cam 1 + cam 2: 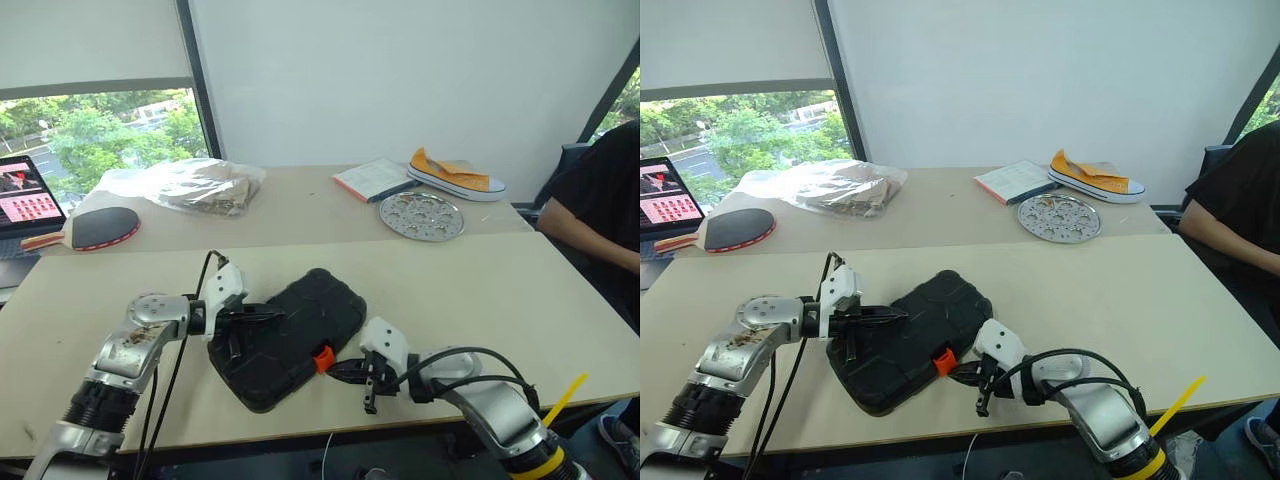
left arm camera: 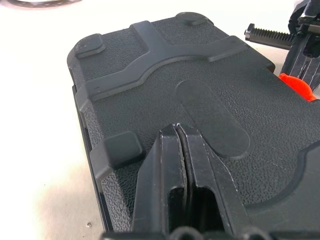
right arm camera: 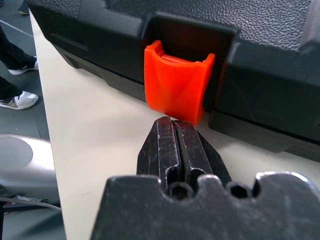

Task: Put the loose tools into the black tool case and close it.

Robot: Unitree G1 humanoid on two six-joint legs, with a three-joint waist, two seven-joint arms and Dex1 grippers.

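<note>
The black tool case (image 1: 295, 335) lies closed on the near table, set at an angle close to the front edge. Its small orange latch (image 3: 176, 82) sits on the side wall that faces me. My left gripper (image 2: 178, 127) is shut, its tips resting on the ribbed lid near the left end (image 1: 268, 314). My right gripper (image 3: 172, 122) is shut too, with its tips right at the lower lip of the latch (image 1: 321, 358). Neither gripper holds anything. The loose tools are out of view.
On the far table lie a table tennis paddle (image 1: 100, 228), a crumpled plastic bag (image 1: 200, 185), a booklet (image 1: 372, 180), a round perforated metal plate (image 1: 421, 216) and a yellow shoe (image 1: 455, 175). A laptop (image 1: 25, 195) stands far left. A person (image 1: 600, 200) sits at the right.
</note>
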